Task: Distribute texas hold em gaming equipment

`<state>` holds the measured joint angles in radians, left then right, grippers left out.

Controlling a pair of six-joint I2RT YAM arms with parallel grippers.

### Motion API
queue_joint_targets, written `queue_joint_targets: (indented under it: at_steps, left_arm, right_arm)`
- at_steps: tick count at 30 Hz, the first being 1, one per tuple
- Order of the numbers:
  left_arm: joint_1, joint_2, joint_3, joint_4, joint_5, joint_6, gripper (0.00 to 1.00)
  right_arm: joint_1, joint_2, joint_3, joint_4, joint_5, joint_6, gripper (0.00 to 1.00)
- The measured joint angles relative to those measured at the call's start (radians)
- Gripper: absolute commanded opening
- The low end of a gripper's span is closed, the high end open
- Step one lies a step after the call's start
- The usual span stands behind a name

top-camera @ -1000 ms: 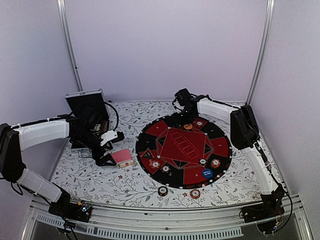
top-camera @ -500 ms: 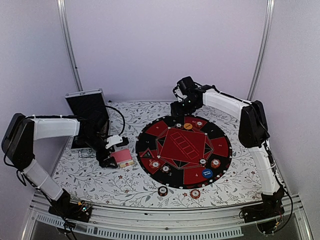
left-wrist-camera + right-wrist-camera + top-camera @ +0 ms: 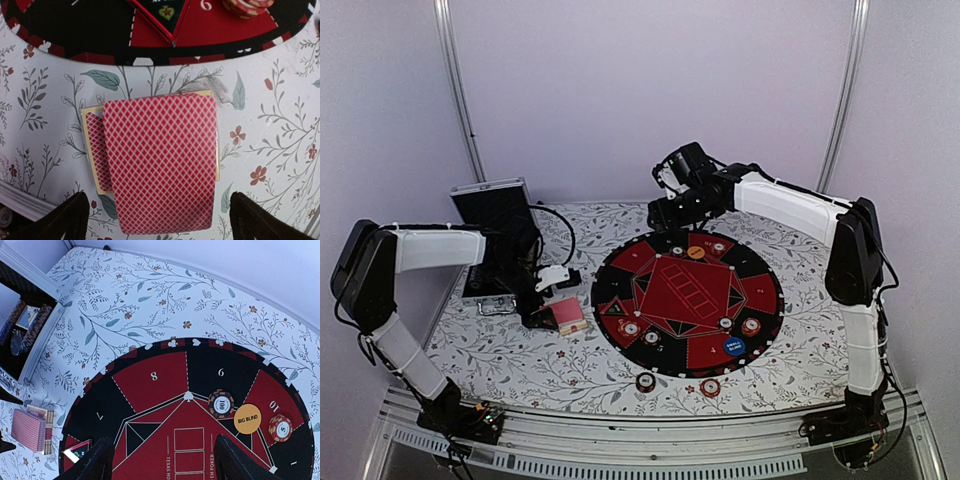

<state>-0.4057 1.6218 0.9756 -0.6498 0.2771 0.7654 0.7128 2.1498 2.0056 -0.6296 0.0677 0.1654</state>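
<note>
The left wrist view shows the red-backed cards [image 3: 160, 162] lying askew on the table [image 3: 570, 370] just left of the round mat [image 3: 690, 290], between the spread, empty left jaws, while the right jaws hang released above its far rim.

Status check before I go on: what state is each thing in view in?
Deck: face down on the table, top card askew.
Left gripper: open, over the deck.
Right gripper: open, empty, above the mat.
Case: open, lid up.
Big Blind disc: flat on the mat.
Two chips: flat on the table, off the mat.
</note>
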Motion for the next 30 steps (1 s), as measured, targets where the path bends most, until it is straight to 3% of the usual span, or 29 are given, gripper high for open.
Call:
queue_joint_targets:
  at_steps: [30]
  left_arm:
    - [0.0, 0.062, -0.002, 0.011, -0.011, 0.073, 1.0]
  right_arm:
    - [0.018, -0.118, -0.139, 0.0, 0.002, 0.033, 0.71]
